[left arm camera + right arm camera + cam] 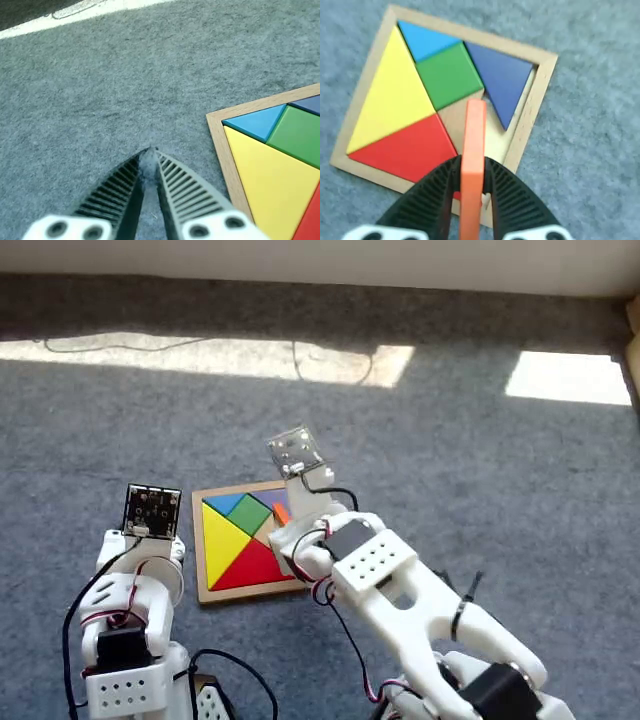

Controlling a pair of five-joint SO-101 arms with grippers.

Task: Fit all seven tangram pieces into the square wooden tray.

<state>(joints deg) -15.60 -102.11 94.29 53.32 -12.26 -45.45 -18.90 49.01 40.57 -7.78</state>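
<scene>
1. The grey, carpet-like bench (480, 460) carries everything. A thin cable (300, 360) and sunlit patches lie at its far side, well apart from the work.
2. The right arm leans over the tray, so from the high view it covers the near right corner. That could hide a poor fit.
3. The left hand (150, 152) hangs pinched together, holding nothing, above the bench just beside the tray's rim and out of the way.
4. The square wooden tray (541, 95) lies flat and loose. A sideways push from the piece could slide it.
5. Six pieces lie in it: yellow triangle (395, 100), red triangle (405, 150), dark blue triangle (502, 80), green square (449, 75), light blue triangle (425, 40) and plain wood-coloured triangle.
6. The dark blue triangle seems to sit off the rim. If so, it narrows the bare gap and could jam the next piece.
7. The right hand (472, 165) is clamped on the orange piece (473, 145), held on edge over that gap. Released like this, it could land tilted or ride up on a neighbour.
</scene>
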